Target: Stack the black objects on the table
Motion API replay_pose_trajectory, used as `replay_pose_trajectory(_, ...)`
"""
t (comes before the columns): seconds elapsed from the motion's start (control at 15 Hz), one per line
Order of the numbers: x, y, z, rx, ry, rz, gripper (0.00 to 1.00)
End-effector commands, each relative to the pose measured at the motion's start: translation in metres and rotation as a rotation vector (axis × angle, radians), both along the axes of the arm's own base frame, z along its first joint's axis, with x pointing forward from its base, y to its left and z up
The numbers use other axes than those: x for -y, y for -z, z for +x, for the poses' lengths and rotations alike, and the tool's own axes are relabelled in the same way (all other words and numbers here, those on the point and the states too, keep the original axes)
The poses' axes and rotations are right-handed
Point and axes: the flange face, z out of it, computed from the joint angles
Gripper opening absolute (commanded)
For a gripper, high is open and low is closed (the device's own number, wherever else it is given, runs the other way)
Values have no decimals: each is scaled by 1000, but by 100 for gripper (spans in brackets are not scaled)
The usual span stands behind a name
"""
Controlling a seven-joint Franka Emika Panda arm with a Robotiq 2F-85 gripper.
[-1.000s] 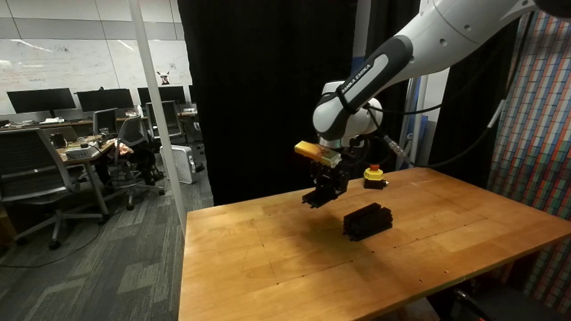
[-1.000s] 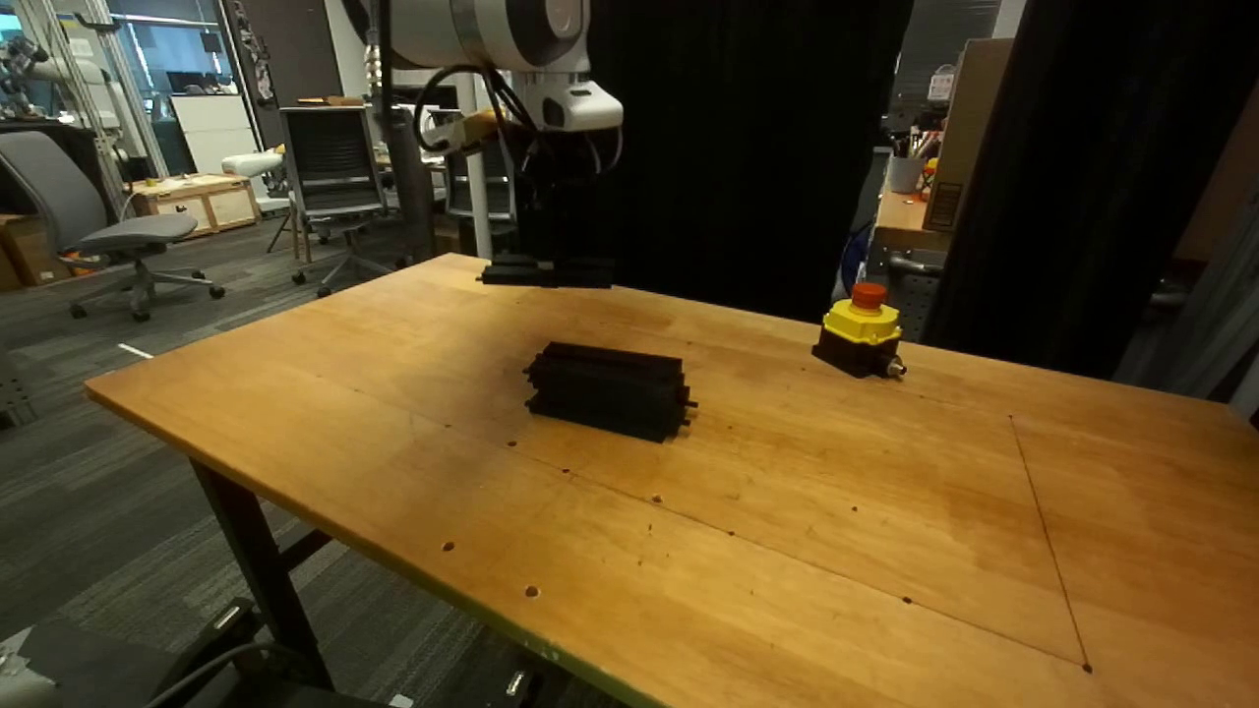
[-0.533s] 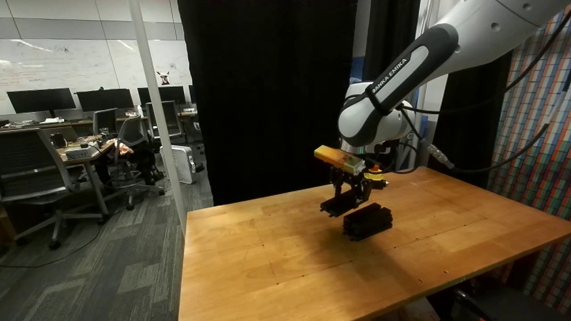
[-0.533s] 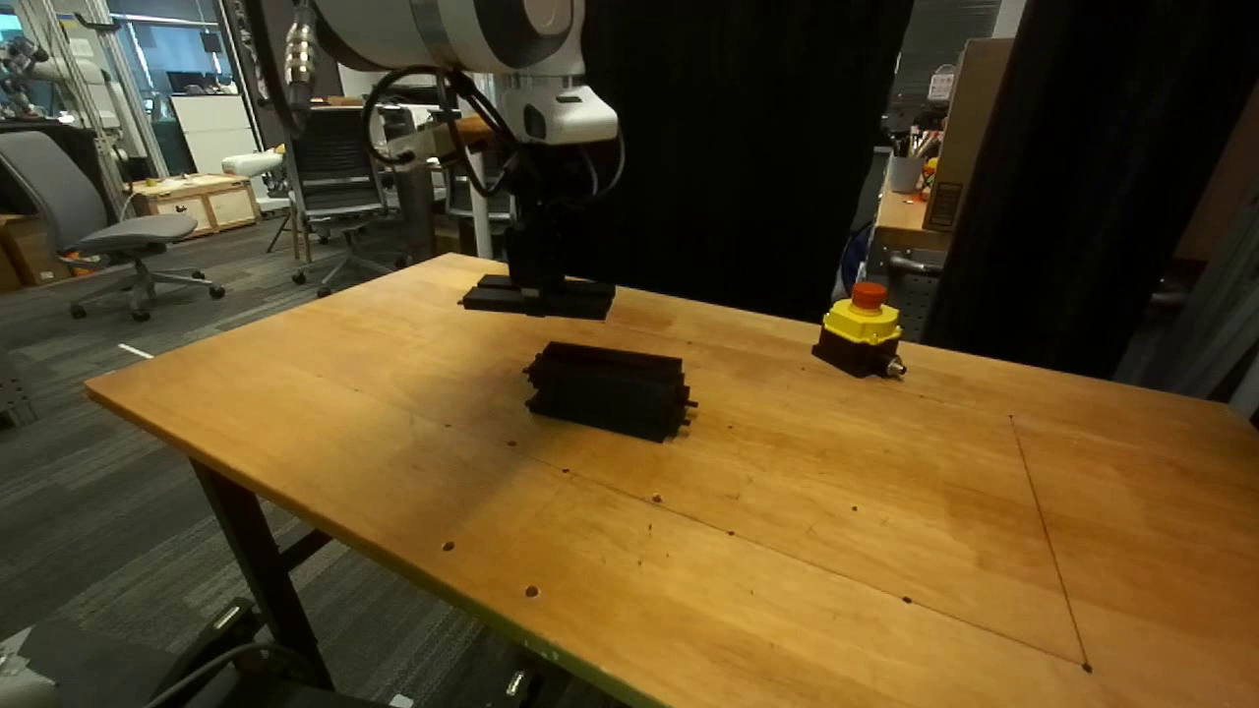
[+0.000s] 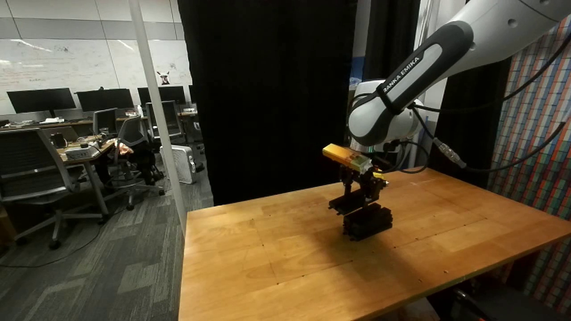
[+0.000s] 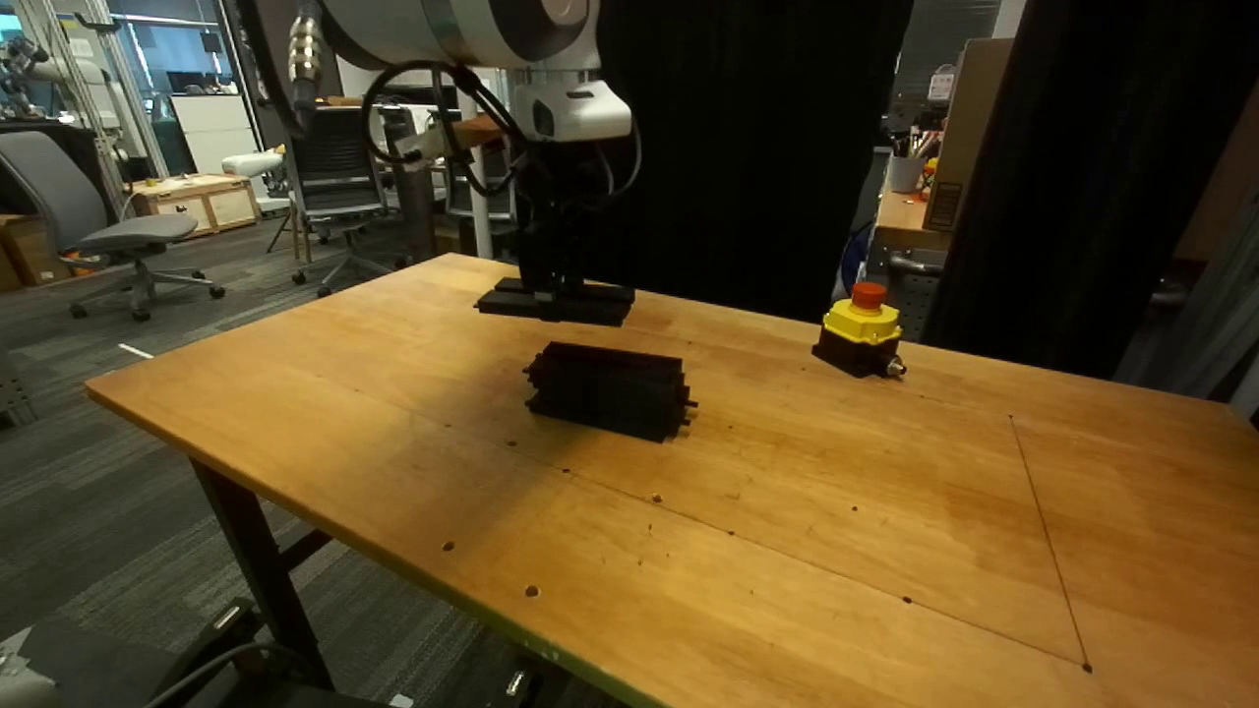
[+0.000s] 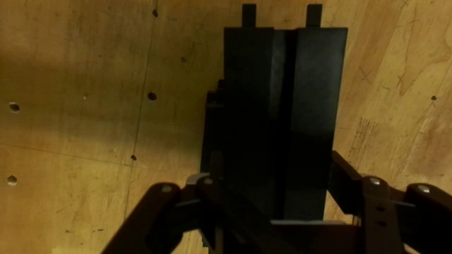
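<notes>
- I think the step in hand is bringing a black bar [image 7: 310, 109] to the pile [image 6: 607, 391] of others like it.
- The fingers [image 7: 344, 183] are pinching that bar by its two long sides.
- The bar is up in the air over the surface [image 5: 250, 276], touching neither it nor the pile. It looks a little nearer to the edge by the black curtain [image 5: 276, 111] than the pile does. In the wrist view it hides most of the pile, but a strip peeks out on one side.
- The pile sits on the surface, in from every edge and well away from the corners. I can't count its bars. The button [image 6: 862, 323] stands near the curtain edge, well apart from the pile.
- The held bar looks level. Its long way runs roughly along the curtain edge, and the pile's long way is about the same. Two pegs [image 7: 249, 16] stick out of one end.
- Next, I think the bar must go a bit away from the curtain edge, line up over the pile, come down flat, and only then be let go.
</notes>
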Motion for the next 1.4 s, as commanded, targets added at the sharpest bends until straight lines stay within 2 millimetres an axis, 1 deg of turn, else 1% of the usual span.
replay_pose_trajectory(0.0, 14, -1, 0, 11, 29, -6, 45)
replay_pose_trajectory(0.33, 33, 10, 0, -6, 55, 6, 45)
replay_pose_trajectory(0.6, 43, 20, 2, -22, 61, 11, 45)
replay_pose_trajectory(0.93, 52, 32, 5, -42, 50, 9, 45)
replay_pose_trajectory(1.33, 59, 39, 10, -49, 43, 9, 45)
